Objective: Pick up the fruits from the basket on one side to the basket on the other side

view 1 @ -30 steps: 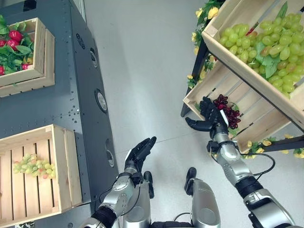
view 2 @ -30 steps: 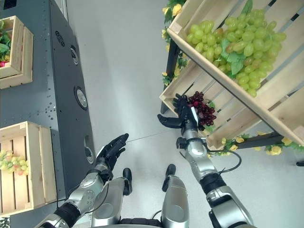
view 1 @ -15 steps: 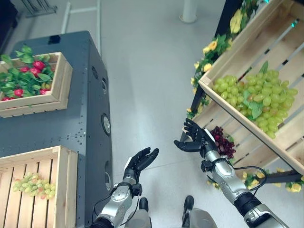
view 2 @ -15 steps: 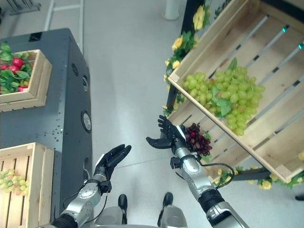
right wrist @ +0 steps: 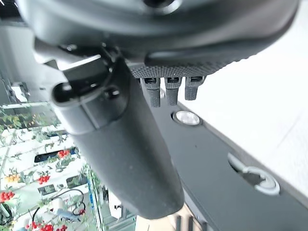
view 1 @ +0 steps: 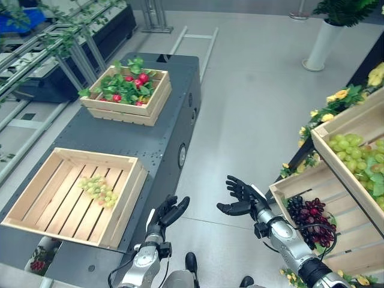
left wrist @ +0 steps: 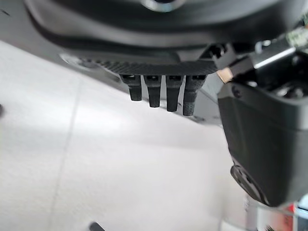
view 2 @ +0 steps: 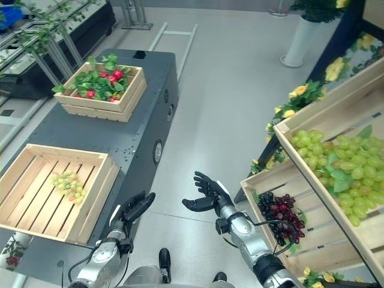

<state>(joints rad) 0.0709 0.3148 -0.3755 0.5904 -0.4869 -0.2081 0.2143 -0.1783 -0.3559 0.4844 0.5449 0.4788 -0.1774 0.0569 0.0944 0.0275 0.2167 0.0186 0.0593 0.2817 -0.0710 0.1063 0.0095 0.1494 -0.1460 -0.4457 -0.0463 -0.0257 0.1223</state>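
A bunch of dark red grapes (view 1: 311, 215) lies in the lower wooden crate (view 1: 287, 187) of the slanted stand on my right. Green grapes (view 2: 342, 171) fill the crate above it. My right hand (view 1: 240, 195) hovers over the floor just left of that lower crate, open, palm up and empty; its straight fingers (right wrist: 166, 89) point at the dark cart. My left hand (view 1: 165, 212) is open and empty near the cart's front corner, its fingers (left wrist: 159, 91) straight. On the cart, a slatted crate (view 1: 129, 201) holds a small green grape bunch (view 1: 96, 188).
The dark grey cart (view 1: 171, 129) stands on my left and carries a second crate of red fruit and leaves (view 1: 127, 89). Bare grey floor (view 1: 240, 120) runs between cart and stand. Yellow flowers (view 1: 333, 99) trim the stand; a white planter (view 1: 321, 42) stands far back.
The camera has tilted up, shifting the whole picture. My right hand has drawn back from the dark grapes, out of the crate, with nothing in it. The left hand keeps its pose.
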